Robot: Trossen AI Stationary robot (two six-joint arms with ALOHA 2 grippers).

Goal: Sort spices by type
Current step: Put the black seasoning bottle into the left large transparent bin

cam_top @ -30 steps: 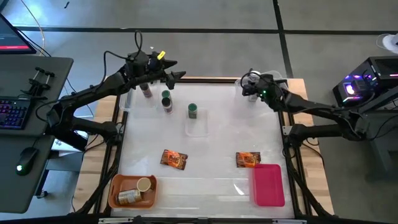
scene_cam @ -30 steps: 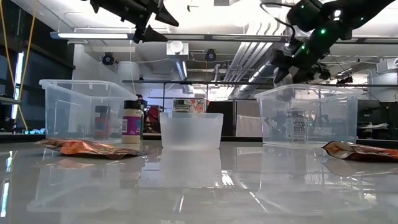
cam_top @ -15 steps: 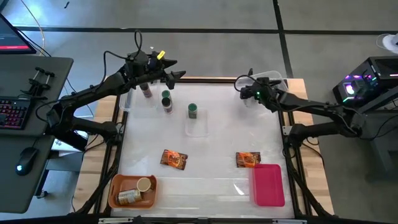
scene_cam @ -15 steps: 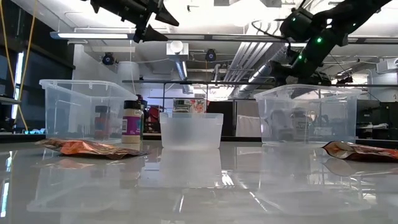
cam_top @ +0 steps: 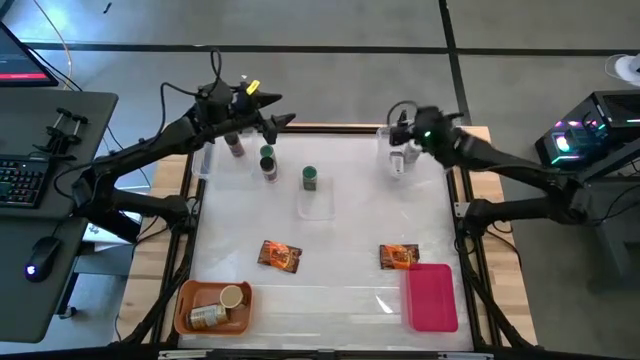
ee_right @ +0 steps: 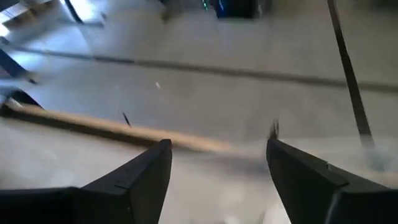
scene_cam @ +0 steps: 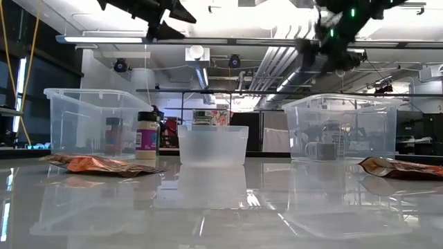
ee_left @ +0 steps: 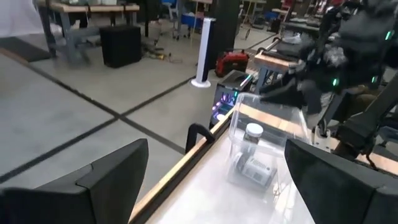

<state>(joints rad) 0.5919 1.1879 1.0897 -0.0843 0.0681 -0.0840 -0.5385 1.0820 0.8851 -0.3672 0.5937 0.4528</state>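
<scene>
High view shows the small clear plastic tub [cam_top: 317,203] at the middle of the white table top [cam_top: 350,240], taken as the landmark. A green-lidded cylindrical jar [cam_top: 310,178] stands just behind the tub. A second green-lidded jar [cam_top: 267,163] stands behind and left of the tub, and a dark-lidded jar [cam_top: 235,144] sits farther left of that, under the left arm. Two flat orange-red foil packets lie in front of the tub: one [cam_top: 279,256] slightly left, the other [cam_top: 399,256] well to the right, just beside the pink rectangular tray [cam_top: 432,297]. The orange tray [cam_top: 190,309], front left of the tub, holds a tan-lidded jar [cam_top: 232,296] and another jar [cam_top: 208,316] lying on its side.

Left gripper [cam_top: 275,119] hangs in the air behind and left of the tub; its fingers [ee_left: 106,174] stand wide apart and hold nothing. Right gripper [cam_top: 402,124] is raised behind and right of the tub, above the large clear plastic bin [cam_top: 405,160]; its fingers [ee_right: 143,177] are spread and empty.

Left wrist view shows two white-lidded jars in that bin: one [ee_left: 252,132] upright, one [ee_left: 254,169] on its side.
</scene>
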